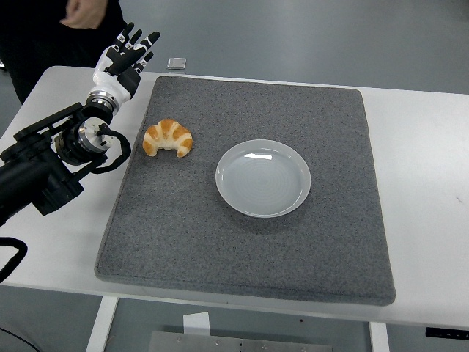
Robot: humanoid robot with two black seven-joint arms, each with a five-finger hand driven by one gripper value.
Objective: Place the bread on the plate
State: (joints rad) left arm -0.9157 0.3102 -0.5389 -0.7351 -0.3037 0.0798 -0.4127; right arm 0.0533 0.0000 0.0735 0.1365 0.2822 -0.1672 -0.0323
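While fingers [132, 45] spread, croissant [168, 138] lies apart below.

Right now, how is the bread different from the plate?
The bread is golden brown with pale stripes, while the plate is plain white and shiny. The bread is a curved crescent with its ends pointing toward the near edge; the plate is a round, shallow dish. The bread looks smaller than the plate and lies closer to the left hand, whose fingers are spread and hold nothing. Both rest on the grey mat, apart from each other.
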